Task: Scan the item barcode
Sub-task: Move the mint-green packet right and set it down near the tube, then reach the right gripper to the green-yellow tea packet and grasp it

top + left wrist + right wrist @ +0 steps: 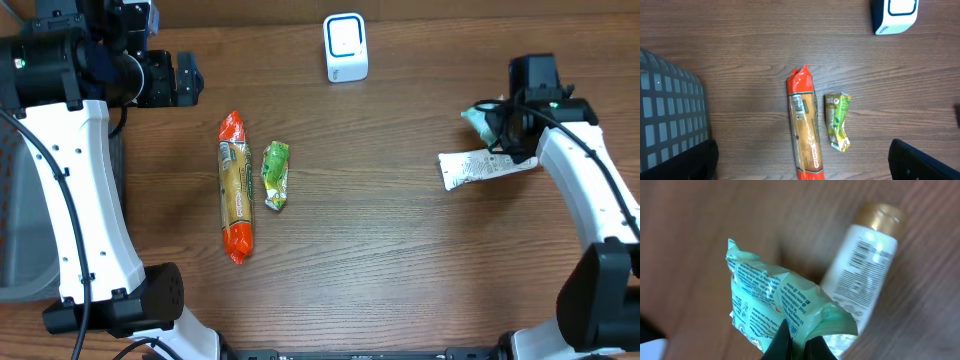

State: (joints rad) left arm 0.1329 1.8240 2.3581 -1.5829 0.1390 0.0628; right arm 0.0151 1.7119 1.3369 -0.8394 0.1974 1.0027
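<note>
I have my right gripper (797,342) clamped shut on a corner of a mint-green packet (765,297), at the right side of the overhead frame; the packet looks lifted off the table (400,250), though I cannot be sure of that. Just below it in that view a white tube (478,168) with a gold cap lies flat on the table, not held by anything. So I judge the pick-up as done. The scanner (345,47) stands at the top centre of the overhead frame, well apart from the packet, and the release remains: let the packet go here at the right side; I cannot make out a barcode on the side the right wrist view shows. My left gripper (185,80) hangs at the upper left with its jaws wide apart and empty. 2 more items wait left of centre, a long orange-ended packet (234,185) and a small green packet (275,175), lying near each other; a basket (670,120) sits at the far left.
</note>
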